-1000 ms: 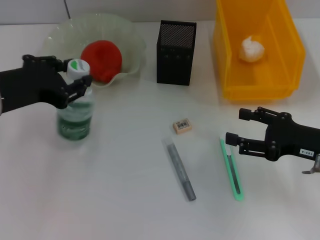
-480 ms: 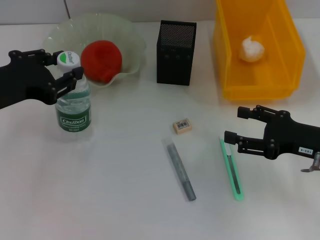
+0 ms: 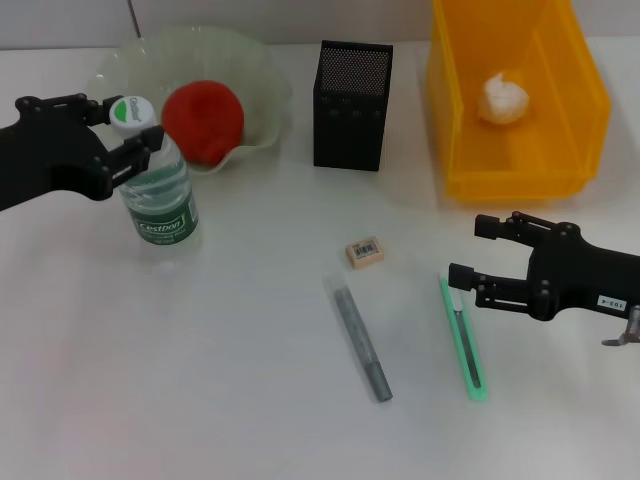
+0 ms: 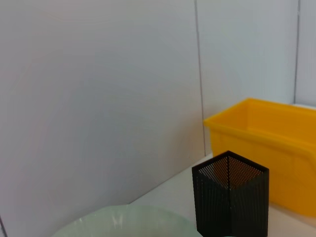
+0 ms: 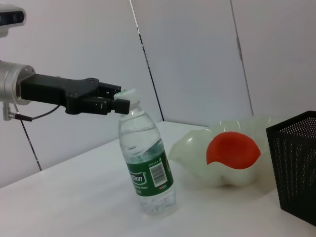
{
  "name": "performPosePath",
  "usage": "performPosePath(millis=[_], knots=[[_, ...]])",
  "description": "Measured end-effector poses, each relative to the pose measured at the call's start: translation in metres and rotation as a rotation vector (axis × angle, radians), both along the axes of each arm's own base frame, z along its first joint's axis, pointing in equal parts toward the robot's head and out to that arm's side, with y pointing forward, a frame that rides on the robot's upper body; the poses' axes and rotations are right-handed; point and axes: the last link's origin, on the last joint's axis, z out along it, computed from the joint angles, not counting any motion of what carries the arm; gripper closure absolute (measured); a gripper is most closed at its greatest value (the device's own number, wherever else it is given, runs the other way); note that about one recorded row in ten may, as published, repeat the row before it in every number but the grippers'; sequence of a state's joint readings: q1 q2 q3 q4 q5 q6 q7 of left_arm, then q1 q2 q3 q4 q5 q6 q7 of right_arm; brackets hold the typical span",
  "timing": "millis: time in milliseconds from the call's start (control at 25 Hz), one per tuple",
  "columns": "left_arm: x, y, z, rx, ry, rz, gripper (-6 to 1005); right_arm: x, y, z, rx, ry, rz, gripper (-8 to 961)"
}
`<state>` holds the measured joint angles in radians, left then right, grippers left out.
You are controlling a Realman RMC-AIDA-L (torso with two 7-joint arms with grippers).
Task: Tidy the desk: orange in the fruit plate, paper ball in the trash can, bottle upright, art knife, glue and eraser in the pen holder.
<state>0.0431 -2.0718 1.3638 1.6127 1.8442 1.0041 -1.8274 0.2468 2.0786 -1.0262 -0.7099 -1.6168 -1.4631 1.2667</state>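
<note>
orange [image 3: 203, 121]: red-orange, round, sat in fruit plate [image 3: 258, 75], pale green, wavy rim
paper ball [image 3: 502, 99]: white wad, lay inside trash can [image 3: 580, 120], yellow-orange bin
bottle [image 3: 158, 195]: clear, green label, white cap, stood on base, slightly tilted, beside plate
pen holder [image 3: 352, 92]: black mesh box, upright, between plate and bin
eraser [image 3: 364, 252]: tan block, barcode, on desk [image 3: 220, 370]
glue [image 3: 361, 341]: grey stick, lay flat
art knife [image 3: 465, 340]: mint green, lay flat, near glue

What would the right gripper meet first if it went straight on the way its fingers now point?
The right gripper points toward the robot's left, low over the desk. The eraser lies first in that line, then the bottle farther on. Its height is unclear, so it might pass over the eraser.
</note>
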Motion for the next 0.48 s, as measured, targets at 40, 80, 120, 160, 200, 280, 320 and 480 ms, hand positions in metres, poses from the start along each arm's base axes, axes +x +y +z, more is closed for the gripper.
performPosePath(millis=[40,80,120,160,200,280,320,480], knots=[[-0.0006,0.0007,0.0003,0.001,-0.012,0.008,470,0.0001,-0.0001,0.0,0.0,0.0,-0.001,125],[-0.0017,0.0023,0.0005,0.002,-0.033,0.019,468,0.0003,-0.0002,0.0,0.0,0.0,-0.002,125],[-0.0017,0.0023,0.0005,0.002,-0.033,0.019,467,0.0003,-0.0002,0.0,0.0,0.0,-0.002,125],[-0.0027,0.0034,0.0006,0.002,-0.037,0.023,465,0.0005,-0.0003,0.0,0.0,-0.001,-0.002,125],[-0.0027,0.0034,0.0006,0.002,-0.037,0.023,463,0.0005,-0.0003,0.0,0.0,-0.001,-0.002,125],[-0.0037,0.004,-0.0006,0.0,-0.036,0.023,460,0.0008,-0.0008,0.0,0.0,0.0,-0.003,125],[-0.0037,0.004,-0.0006,0.0,-0.036,0.023,458,0.0008,-0.0008,0.0,0.0,0.0,-0.003,125],[-0.0056,0.0049,-0.0022,-0.005,-0.037,0.027,451,0.0011,-0.0015,0.0003,-0.001,0.001,-0.006,125]])
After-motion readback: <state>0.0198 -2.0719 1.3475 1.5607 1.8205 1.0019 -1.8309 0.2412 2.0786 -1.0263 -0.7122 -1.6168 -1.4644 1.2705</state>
